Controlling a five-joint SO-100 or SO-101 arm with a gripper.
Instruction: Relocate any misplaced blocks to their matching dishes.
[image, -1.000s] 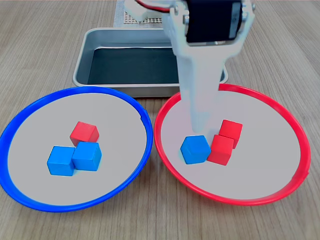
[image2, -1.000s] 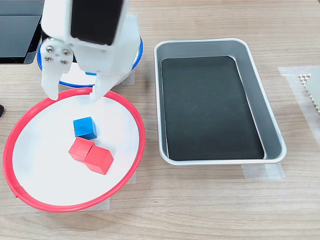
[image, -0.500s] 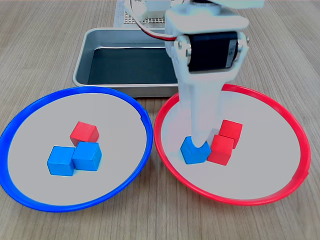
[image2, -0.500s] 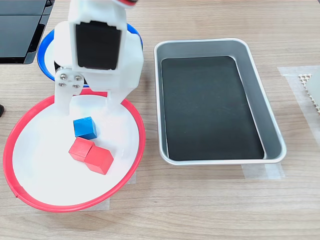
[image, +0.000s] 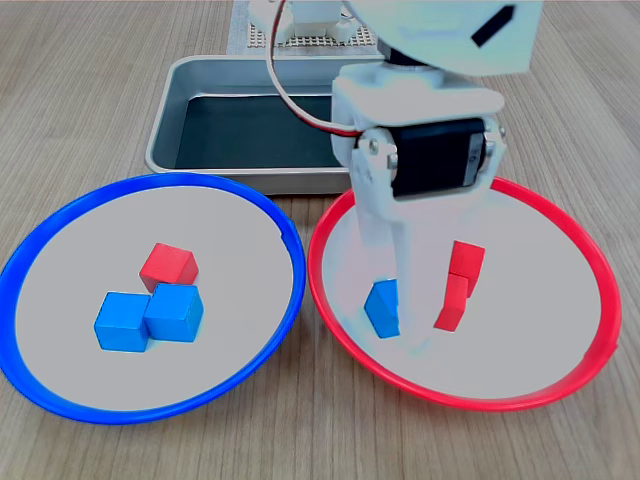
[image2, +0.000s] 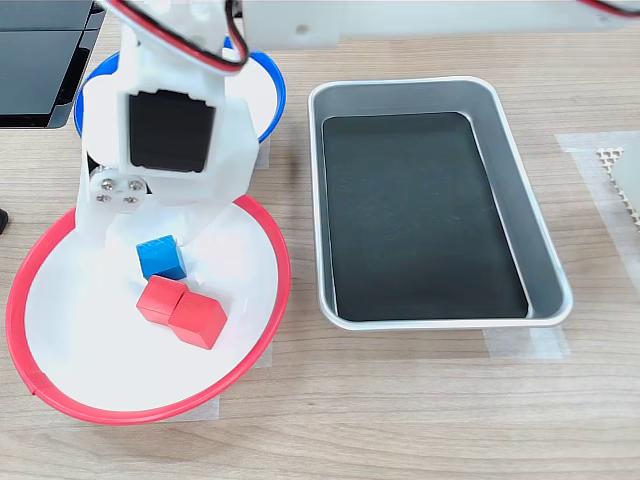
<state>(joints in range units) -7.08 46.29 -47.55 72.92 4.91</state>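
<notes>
Second exterior view, tool (image2: 150, 250) open, straddling blue cube (image2: 161, 258)

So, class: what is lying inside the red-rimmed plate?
Inside the red-rimmed plate lie one blue cube and two touching red cubes. The claw has come down around the blue cube, hiding the plate's floor behind it.

Hand (image: 405, 300) hides part of blue cube (image: 384, 307).
</notes>
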